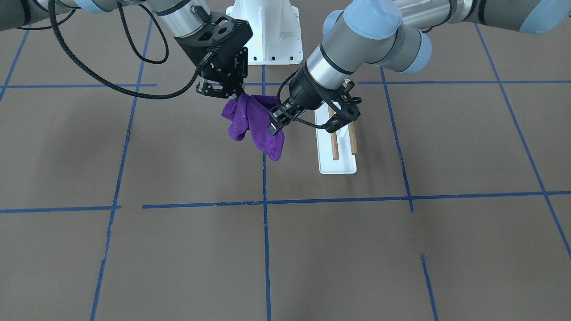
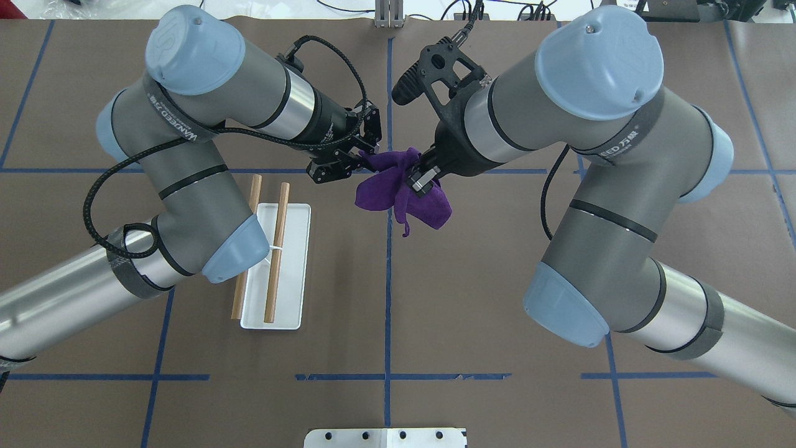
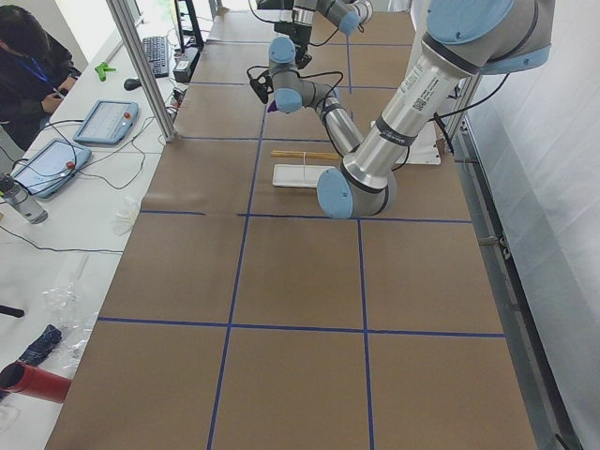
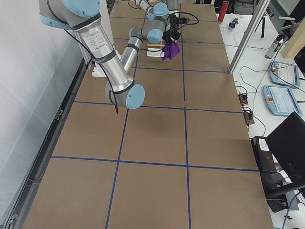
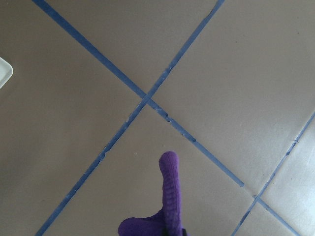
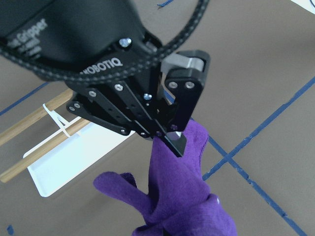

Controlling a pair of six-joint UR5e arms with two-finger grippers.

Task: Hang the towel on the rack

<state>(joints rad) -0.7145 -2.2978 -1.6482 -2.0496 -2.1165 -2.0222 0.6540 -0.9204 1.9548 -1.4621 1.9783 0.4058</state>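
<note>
My left gripper is pinched shut on one edge of the towel. My right gripper looks clamped on its bunched top, so the cloth hangs in the air between the two, clear of the table. In the overhead view the rack stands at about eight o'clock from the towel, well apart, partly under my left elbow. My worry is that the towel is wadded, not spread. It may land on a rod as a lump and slide off, or a trailing tail may snag and drag the stand
</note>
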